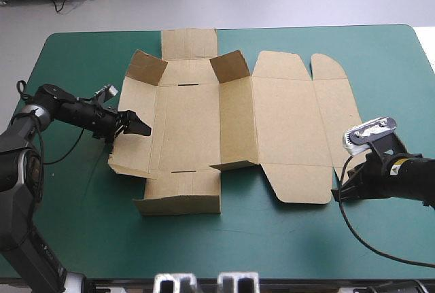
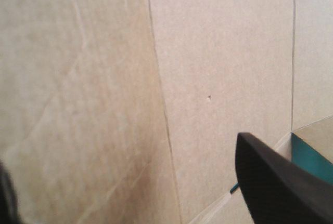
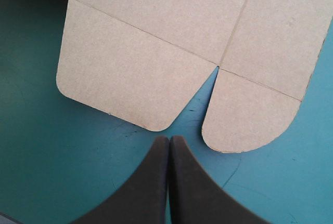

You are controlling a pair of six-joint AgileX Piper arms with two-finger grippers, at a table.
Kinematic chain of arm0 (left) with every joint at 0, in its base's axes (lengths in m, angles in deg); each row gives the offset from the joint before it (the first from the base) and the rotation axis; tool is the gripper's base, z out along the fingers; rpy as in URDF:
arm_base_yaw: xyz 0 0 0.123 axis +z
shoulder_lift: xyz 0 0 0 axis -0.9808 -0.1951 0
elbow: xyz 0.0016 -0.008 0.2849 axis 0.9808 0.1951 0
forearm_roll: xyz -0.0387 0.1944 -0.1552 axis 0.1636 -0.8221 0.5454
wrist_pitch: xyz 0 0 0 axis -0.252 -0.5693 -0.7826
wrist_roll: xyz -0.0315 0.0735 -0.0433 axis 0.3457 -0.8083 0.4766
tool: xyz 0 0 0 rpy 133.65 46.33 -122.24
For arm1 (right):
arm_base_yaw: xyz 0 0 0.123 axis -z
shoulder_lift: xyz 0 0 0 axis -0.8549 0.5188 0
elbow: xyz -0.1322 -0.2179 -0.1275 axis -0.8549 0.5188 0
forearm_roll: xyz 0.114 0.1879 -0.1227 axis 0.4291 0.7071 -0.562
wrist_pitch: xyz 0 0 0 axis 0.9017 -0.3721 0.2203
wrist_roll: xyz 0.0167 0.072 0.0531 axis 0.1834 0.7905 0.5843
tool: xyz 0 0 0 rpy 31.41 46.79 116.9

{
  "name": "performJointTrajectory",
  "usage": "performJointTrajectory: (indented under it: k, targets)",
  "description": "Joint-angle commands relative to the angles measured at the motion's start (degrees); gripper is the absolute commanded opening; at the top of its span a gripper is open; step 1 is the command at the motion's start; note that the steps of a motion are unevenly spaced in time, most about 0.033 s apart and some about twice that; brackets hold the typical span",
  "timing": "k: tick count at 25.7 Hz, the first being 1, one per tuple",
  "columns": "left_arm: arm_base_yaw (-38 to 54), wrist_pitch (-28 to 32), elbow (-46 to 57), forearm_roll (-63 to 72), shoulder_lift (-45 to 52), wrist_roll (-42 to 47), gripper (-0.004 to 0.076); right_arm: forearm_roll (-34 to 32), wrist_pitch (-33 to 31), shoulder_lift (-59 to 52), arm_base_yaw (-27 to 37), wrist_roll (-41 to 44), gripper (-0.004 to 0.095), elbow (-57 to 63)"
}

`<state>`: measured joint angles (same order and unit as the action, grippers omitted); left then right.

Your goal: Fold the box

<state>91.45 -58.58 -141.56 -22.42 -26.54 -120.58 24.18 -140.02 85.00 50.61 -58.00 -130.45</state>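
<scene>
The left gripper's (image 1: 143, 128) black fingers (image 2: 276, 182) stand wide apart, and the brown board of the box (image 1: 272, 116) fills the space between and ahead of them. Walls beside them are partly raised. The right gripper's (image 3: 169, 140) fingers are pressed together in one point over the teal-green cover (image 3: 62, 172), just short of the box's two rounded flaps (image 3: 125, 78), which lie flat.

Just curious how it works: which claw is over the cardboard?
The left gripper, open over the left panel of the box; the right gripper is shut above the teal-green cover, short of the rounded flaps.
</scene>
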Motion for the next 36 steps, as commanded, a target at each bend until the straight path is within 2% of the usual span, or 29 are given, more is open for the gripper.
performJointTrajectory:
  k: [1, 2, 3, 5, 9, 12, 21, 28, 33, 36]
  targets:
    - [-3.03, -4.47, -0.06, 0.09, -1.42, 1.35, 0.0451, 0.77, 2.19, -0.52, 0.14, -0.6, -0.0024, -1.25]
    - [-3.46, -3.72, -0.06, 0.19, -1.74, 1.44, 0.0386, 0.77, 2.19, -0.52, 0.14, -0.6, -0.0024, -1.25]
    - [-4.23, -2.04, -0.06, 0.17, -2.45, 1.88, 0.0217, 0.77, 2.19, -0.52, 0.14, -0.6, -0.0024, -1.25]
    - [-5.52, -0.68, -0.06, 0.58, -2.74, 0.19, -0.0001, 0.77, 2.19, -0.52, 0.14, -0.6, -0.0024, -1.25]
    - [-5.85, -4.57, -0.69, 8.97, -2.2, -9.89, -0.0008, 0.99, 1.64, -0.62, 0.14, -0.6, -0.0024, -1.25]
    - [-6.21, -4.76, -1.92, 12.55, 0.78, -13.75, -0.0008, 1.19, 1.3, -0.62, 0.14, -0.6, -0.0024, -1.25]
    - [-14.9, -4.61, -16.24, -9.22, 12.89, -15.27, -0.001, 1.19, 7.13, -0.62, 0.14, -0.6, -0.0024, -1.25]
    - [-22.11, -4.38, -33.46, -16.7, 17.24, -13.64, -0.001, 1.31, 18.22, -0.62, 0.14, -0.6, -0.0024, -1.25]
    - [-26.94, -4.38, -43.5, -19.86, 17.71, -13.19, -0.001, 4.13, 25.14, -0.62, 0.14, -2.91, -0.0024, -3.65]
    - [-31.59, -4.13, -46.75, -30.95, 17.71, -13.97, -0.0011, 5.1, 27.82, -0.62, 0.14, -5.17, -0.0024, -7.43]
